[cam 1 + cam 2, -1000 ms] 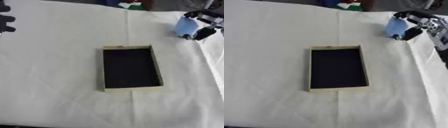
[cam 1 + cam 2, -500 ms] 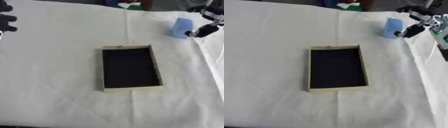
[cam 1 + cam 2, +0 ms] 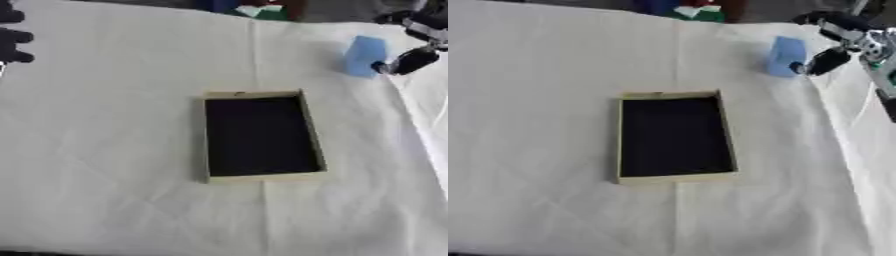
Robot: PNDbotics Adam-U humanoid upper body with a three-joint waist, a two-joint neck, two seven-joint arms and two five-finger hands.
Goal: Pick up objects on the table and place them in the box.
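- A shallow rectangular box [image 3: 262,135] with pale tan cardboard walls and a black inside sits near the middle of the table, which is covered in a creased white cloth [image 3: 105,150]; nothing shows inside the box
- A light-blue block-shaped object [image 3: 364,55] stands on the cloth towards the far right corner, well apart from the box
- The robot's right hand [image 3: 833,45], black with silver parts, comes in from the upper right; one dark fingertip [image 3: 814,64] sits just beside the block's right edge, probably touching it, though the blur leaves that unsure
- Its fingers are spread, not closed on the block
- The left hand [image 3: 12,37] shows at the upper left edge, only dark fingers in view, straight and holding nothing
- Some red, green and blue items [image 3: 254,7] lie beyond the table's far edge
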